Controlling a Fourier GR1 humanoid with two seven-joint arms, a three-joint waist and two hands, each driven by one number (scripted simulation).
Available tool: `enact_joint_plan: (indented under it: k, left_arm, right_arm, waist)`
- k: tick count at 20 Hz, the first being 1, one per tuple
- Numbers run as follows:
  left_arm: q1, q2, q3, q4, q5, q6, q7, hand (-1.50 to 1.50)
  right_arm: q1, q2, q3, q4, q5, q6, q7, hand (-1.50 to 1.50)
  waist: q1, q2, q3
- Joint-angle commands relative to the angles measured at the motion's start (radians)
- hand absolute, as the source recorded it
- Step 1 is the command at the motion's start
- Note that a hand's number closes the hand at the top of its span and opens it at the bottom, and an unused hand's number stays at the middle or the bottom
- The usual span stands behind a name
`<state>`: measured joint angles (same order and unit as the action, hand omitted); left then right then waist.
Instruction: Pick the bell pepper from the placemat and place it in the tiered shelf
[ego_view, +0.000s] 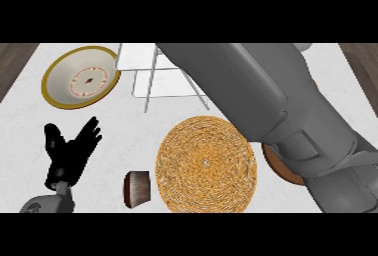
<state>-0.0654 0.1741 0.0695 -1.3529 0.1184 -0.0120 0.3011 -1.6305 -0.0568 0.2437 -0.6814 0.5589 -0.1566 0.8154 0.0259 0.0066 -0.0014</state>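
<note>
White marbled counter (133, 130) fills the view, dark wood floor (15, 60) shows at far left and far right corners.

Clutter/obstructions:
- Right forearm (280, 110), big grey, runs diag from near right up to far centre. It covers the right side of the counter, the placemat's far right edge and the right part of the shelf.
- Orange-brown round item (275, 162) sits just right of the placemat, mostly under that arm. Only a curved rim sliver shows, can't ID it.
- Small dark brown bowl-like piece (137, 188) lies on its side just left of the placemat at the near side, close to it but apart.
- Cream plate (66, 65) w/ gold rim and a reddish centre pattern, far left, beside the shelf.

Task items:
- Tiered shelf (140, 57): thin wire frame w/ white panel, far centre, right half hidden by the arm.
- Placemat (207, 165): round, woven, tan-orange spiral, centre-near, lying flat.
- Bell pepper: can't see it in this view, so colour/pose and location can't be told. Visible part of the mat carries nothing.

Hands:
- Left hand (70, 150): black, near left, fingers spread wide and pointing up, holding nothing, resting over bare counter, well apart from mat and shelf.
- Right hand: out of view past the far end of the forearm, state unknown.
</note>
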Motion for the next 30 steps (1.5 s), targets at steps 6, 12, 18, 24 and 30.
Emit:
enact_joint_plan:
  k: [6,12,18,24,30]
  left_arm:
    - [0.006,-0.020,-0.019,-0.010,-0.031,0.022,-0.002,0.00]
    - [0.020,0.005,0.007,-0.013,0.004,-0.023,-0.002,0.00]
    - [-0.006,-0.017,0.004,0.030,-0.011,-0.004,-0.011,0.00]
    - [-0.033,0.004,0.026,0.034,-0.001,-0.011,0.004,0.00]
    - [0.003,0.019,0.030,0.054,0.001,-0.049,-0.049,0.00]
  right_arm:
    - [-0.015,0.035,-0.045,0.221,0.061,-0.111,-0.158,1.50]
    - [-0.028,0.024,-0.087,0.294,0.068,-0.157,-0.258,1.50]
    - [-0.050,0.043,-0.118,0.337,0.061,-0.139,-0.310,1.50]
    - [-0.070,0.032,-0.120,0.405,0.092,-0.128,-0.325,1.50]
    - [-0.040,0.022,-0.251,0.311,-0.009,-0.307,-0.295,-1.50]
  waist:
    - [0.010,0.004,0.000]
    - [0.013,0.005,0.000]
    - [0.008,0.004,0.000]
    - [0.013,0.006,0.000]
    - [-0.001,0.001,0.000]
